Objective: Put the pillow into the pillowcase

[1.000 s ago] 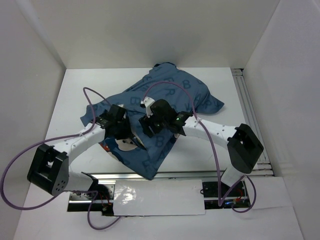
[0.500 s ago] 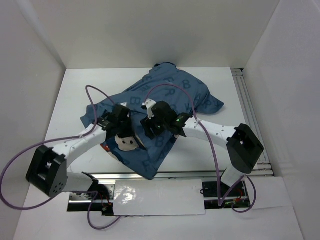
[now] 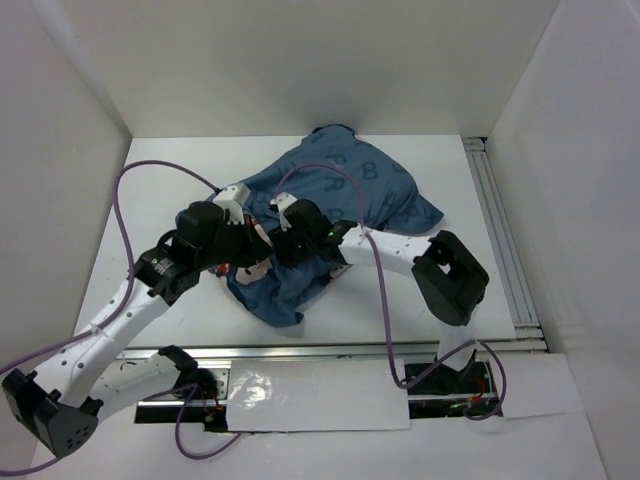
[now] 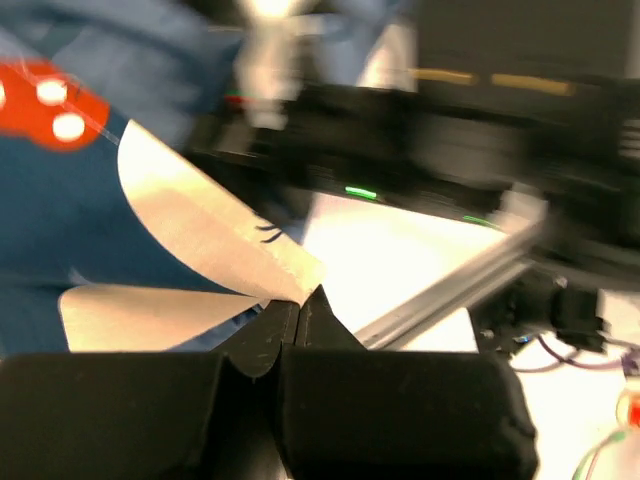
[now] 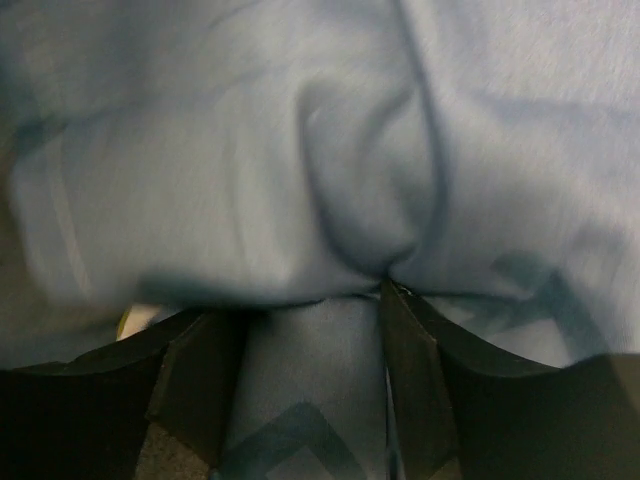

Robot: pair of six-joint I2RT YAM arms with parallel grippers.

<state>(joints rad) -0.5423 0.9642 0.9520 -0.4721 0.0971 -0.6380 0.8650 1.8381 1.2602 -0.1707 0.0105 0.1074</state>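
Note:
The blue pillowcase (image 3: 370, 185) lies bunched across the middle of the table, its near part lifted between both arms. The pillow does not show plainly; only a pale yellow sliver (image 5: 133, 318) peeks out under the fabric in the right wrist view. My left gripper (image 3: 248, 243) is shut, its jaws pinching the pillowcase (image 4: 60, 200) at a cream mouse-face print (image 4: 200, 235), with the left gripper's (image 4: 297, 300) tips together. My right gripper (image 3: 287, 238) sits just right of it. The right gripper (image 5: 300, 310) is part open, with loose pillowcase (image 5: 300, 150) fabric between its fingers (image 5: 415, 380).
White walls enclose the table on three sides. A metal rail (image 3: 495, 230) runs along the right side and another (image 3: 330, 350) along the near edge. Purple cables (image 3: 150, 170) loop above both arms.
The left gripper has moved away from the near edge, the left arm stretching out far. The pillowcase's near corner has been drawn back with it and the fabric is more bunched.

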